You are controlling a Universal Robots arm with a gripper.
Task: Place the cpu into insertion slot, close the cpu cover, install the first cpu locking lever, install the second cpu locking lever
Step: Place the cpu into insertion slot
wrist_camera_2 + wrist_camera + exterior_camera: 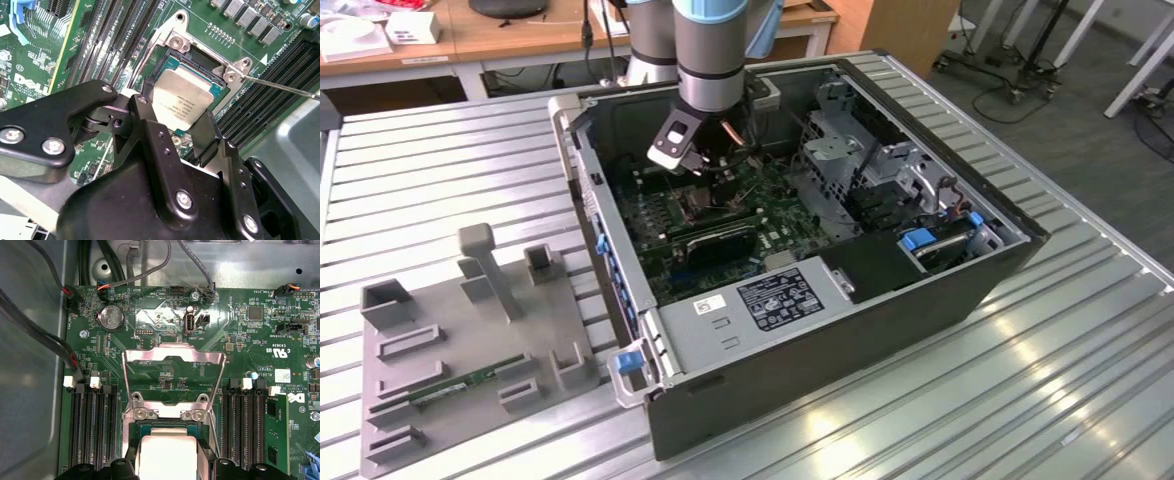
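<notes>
- The step in hand looks like the first one, placing the cpu point(182, 97). Deep inside the open computer case point(854, 300), the gripper point(176, 116) is clamped on the chip's two opposite edges.
- The chip lies within the insertion slot point(197, 60); I cannot tell whether it is fully seated.
- The cpu cover point(172, 356) is swung open just beside the slot.
- In my judgement, letting go calls for a flat, square chip.

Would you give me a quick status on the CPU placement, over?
Gripper shut on small square silvery-tan chip, at dark square socket. Thin silvery cover frame hinged open. Nothing seen between chip and socket.
</notes>
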